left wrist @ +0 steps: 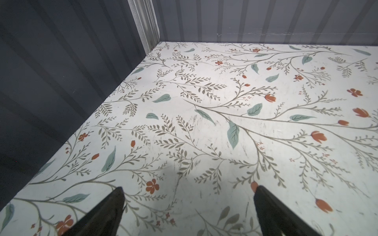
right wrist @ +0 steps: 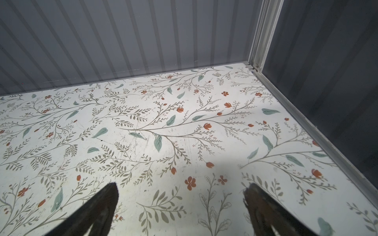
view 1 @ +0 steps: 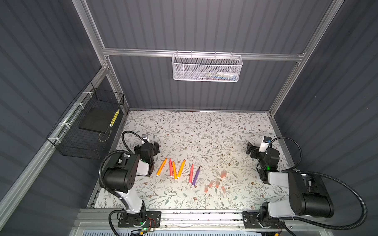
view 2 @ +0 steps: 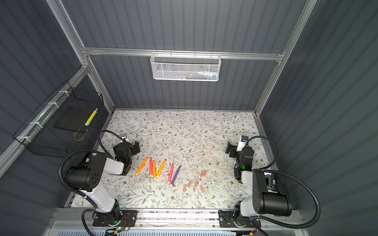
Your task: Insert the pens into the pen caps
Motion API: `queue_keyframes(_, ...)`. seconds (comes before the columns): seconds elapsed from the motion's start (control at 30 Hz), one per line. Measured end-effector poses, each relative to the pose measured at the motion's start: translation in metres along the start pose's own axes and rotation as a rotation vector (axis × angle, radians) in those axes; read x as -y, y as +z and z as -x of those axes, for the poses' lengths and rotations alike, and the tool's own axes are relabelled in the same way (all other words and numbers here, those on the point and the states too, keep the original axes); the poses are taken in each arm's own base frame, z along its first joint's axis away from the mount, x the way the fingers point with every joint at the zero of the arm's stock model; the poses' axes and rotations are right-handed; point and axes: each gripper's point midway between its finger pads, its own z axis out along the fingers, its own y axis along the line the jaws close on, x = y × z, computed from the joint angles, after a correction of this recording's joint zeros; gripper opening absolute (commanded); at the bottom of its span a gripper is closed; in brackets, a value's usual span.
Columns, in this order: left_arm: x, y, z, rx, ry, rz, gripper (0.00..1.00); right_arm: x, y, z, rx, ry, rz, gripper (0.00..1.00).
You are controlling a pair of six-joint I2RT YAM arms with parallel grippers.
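A white mesh basket point(view 1: 185, 68) hangs from the rail on the back wall. A few small things lie at its right end, too small to name. A black wire basket point(view 1: 79, 149) hangs on the left wall. It holds a dark flat slab point(view 1: 95, 119) and a yellow stick point(view 1: 114, 117) lying along the slab's right side.

The pens point(view 1: 177, 171) lie on the floral desk point(view 1: 205, 132) in a loose row left of the middle, nearer the front edge than the back, with their tips toward the back. From the left they are orange, pink-red, two orange, pink-red and purple. The caps point(view 1: 217, 184) lie in a scattered cluster just right of the row, apart from every pen.

Pens, caps and baskets show only in the top views. The wrist views show bare desk and walls. The left gripper point(left wrist: 188, 190) faces the back left corner with its metal post point(left wrist: 145, 22). Its fingers point(left wrist: 110, 210) are spread wide with nothing between them. The right gripper point(right wrist: 182, 188) faces the back right corner, also spread wide and holding nothing. In both top views each gripper sits near its own side edge of the desk, the left one close to the leftmost pen, the right one well apart from the pens and caps.
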Motion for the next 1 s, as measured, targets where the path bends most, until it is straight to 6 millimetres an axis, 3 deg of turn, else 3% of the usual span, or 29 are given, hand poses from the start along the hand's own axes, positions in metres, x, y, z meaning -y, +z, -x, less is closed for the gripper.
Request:
queue_keyframes(0.13,0.000,-0.003,0.002,0.010,0.001,-0.003,0.99,0.001,-0.003,0.003,0.013,0.001,-0.011,0.99)
queue_keyframes(0.27,-0.003,-0.036,0.013,0.075,0.015,0.025,1.00,0.008,-0.033,0.027,0.104,0.028,-0.089,0.99)
queue_keyframes(0.43,0.006,-0.080,0.081,0.169,-0.101,-0.048,1.00,0.018,-0.067,0.069,0.219,0.196,-0.155,0.99)
queue_keyframes(0.53,0.004,-0.105,0.140,0.193,-0.226,-0.096,0.99,0.019,-0.076,0.086,0.216,0.322,-0.158,0.99)
queue_keyframes(0.63,-0.003,-0.133,0.173,0.211,-0.309,-0.139,0.99,0.010,-0.078,0.096,0.191,0.372,-0.109,0.99)
queue_keyframes(0.73,0.003,-0.153,0.167,0.171,-0.316,-0.228,0.99,0.001,-0.079,0.082,0.149,0.431,-0.054,0.99)
queue_keyframes(0.9,0.001,-0.166,0.133,0.069,-0.406,-0.268,0.99,-0.008,-0.075,0.020,-0.005,0.478,-0.010,0.99)
queue_keyframes(1.0,-0.002,-0.170,0.116,0.026,-0.438,-0.264,0.99,-0.014,-0.070,0.012,-0.041,0.492,0.020,0.99)
